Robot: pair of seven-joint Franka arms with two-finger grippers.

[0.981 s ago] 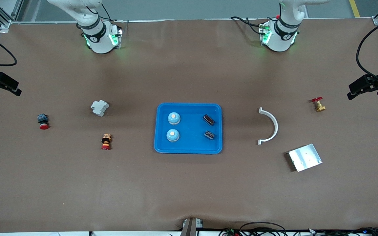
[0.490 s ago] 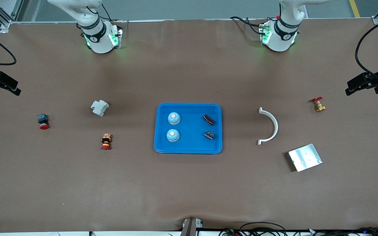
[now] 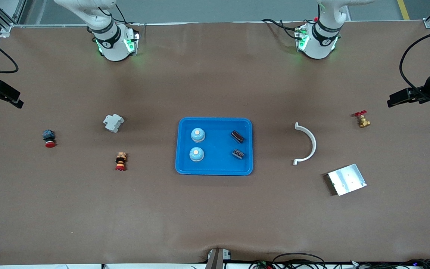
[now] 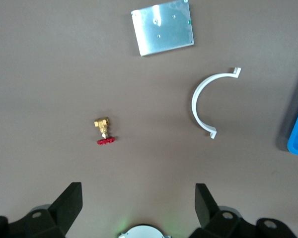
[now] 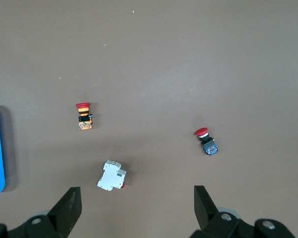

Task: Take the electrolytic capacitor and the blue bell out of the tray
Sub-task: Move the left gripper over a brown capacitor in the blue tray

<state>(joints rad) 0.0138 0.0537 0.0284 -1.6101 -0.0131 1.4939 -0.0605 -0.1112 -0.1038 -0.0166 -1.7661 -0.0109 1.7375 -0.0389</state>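
Opening step, judging by the layout: nothing gripped, nothing out of the tray yet. Left hand spread wide and empty, hovering over the bare desk at the left arm's end, with the brass valve near its fingers and the white curved clip between it and the tray. Right hand likewise wide open and empty over the right arm's end, with the white breaker close below it and 2 red-capped push buttons a little farther off.

Well apart from both hands, about midway between them: 2 blue bells on the tray's right-arm side, 2 dark parts on its left-arm side. Dark cylinder probably the capacitor; hard to tell from the neighbouring dark block.

Next move calls for a long reach in over the tray, fingers kept apart, centred over 1 bell or the cylinder before descending.

Against 1 second ago: left hand shifted slightly toward the tray; right hand almost unmoved; tray contents unchanged.
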